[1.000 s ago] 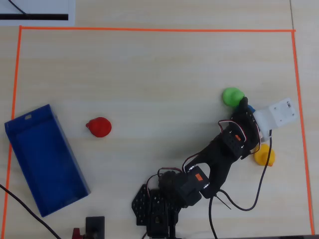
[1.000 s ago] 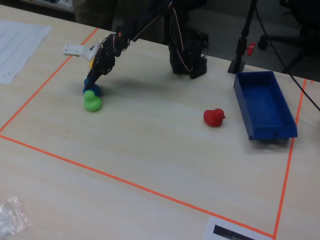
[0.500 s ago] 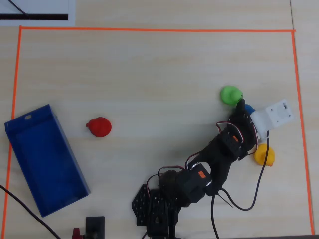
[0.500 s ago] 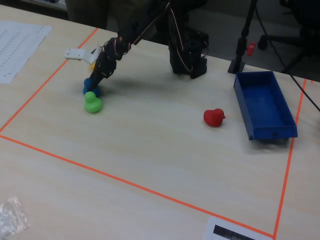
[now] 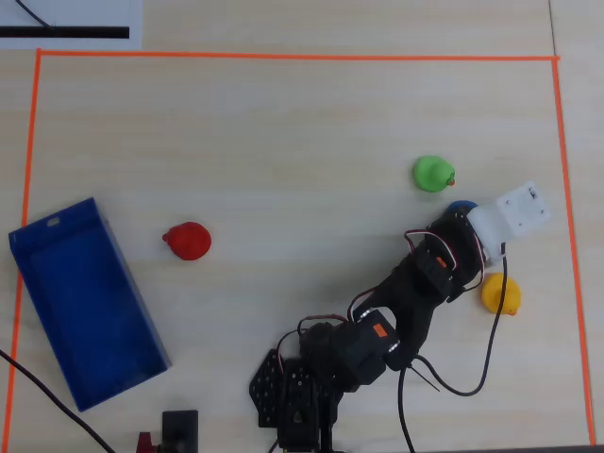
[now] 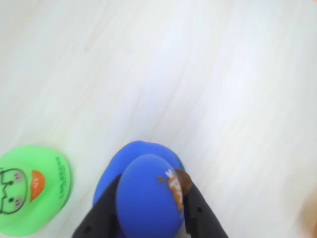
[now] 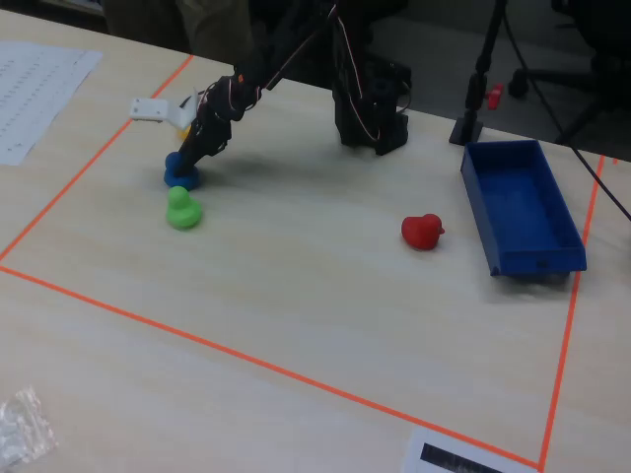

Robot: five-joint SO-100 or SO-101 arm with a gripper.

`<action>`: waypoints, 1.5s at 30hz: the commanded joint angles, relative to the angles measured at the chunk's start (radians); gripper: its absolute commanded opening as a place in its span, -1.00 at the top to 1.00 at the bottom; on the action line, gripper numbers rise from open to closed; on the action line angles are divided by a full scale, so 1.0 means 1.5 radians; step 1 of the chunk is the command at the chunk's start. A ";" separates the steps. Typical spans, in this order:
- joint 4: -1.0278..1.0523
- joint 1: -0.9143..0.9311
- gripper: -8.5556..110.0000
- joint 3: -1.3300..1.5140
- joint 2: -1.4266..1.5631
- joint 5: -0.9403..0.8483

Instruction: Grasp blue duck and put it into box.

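The blue duck (image 6: 148, 198) sits on the table at the right, just below the green duck in the overhead view (image 5: 461, 207), mostly hidden there under the arm. My gripper (image 6: 151, 184) is down over it, with a black finger (image 6: 101, 208) pressed on each side of its head. The fixed view shows the duck (image 7: 179, 177) resting on the table under the gripper (image 7: 189, 166). The box (image 5: 85, 302) is a long dark-blue tray at the far left of the overhead view, far from the gripper; in the fixed view it lies at the right (image 7: 513, 212).
A green duck (image 5: 432, 173) lies close beside the blue one, at the lower left of the wrist view (image 6: 32, 188). A yellow duck (image 5: 500, 294) lies by the arm's cable. A red duck (image 5: 188, 241) lies between gripper and box. Orange tape (image 5: 283, 57) borders the work area.
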 commanded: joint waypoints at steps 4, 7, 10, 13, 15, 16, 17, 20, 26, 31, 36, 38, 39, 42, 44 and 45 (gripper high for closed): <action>0.006 0.000 0.85 -0.002 0.008 -0.006; 0.006 0.002 0.85 -0.002 0.024 0.011; 0.053 0.005 0.85 -0.022 0.078 0.051; 0.181 -0.006 0.85 -0.074 0.171 0.131; 0.292 -0.037 0.85 -0.127 0.237 0.206; 0.352 -0.058 0.85 -0.159 0.267 0.242; 0.410 -0.085 0.85 -0.191 0.294 0.275; 0.594 -0.205 0.85 -0.272 0.363 0.330; 0.908 -0.651 0.85 -0.340 0.457 0.456; 1.004 -1.021 0.85 -0.445 0.362 0.550; 1.005 -1.243 0.85 -0.547 0.186 0.626; 1.015 -1.294 0.85 -0.611 0.101 0.641; 1.032 -1.311 0.85 -0.652 0.056 0.642; 1.082 -1.342 0.85 -0.770 -0.049 0.642; 1.095 -1.356 0.85 -0.814 -0.094 0.638; 1.098 -1.360 0.85 -0.825 -0.110 0.636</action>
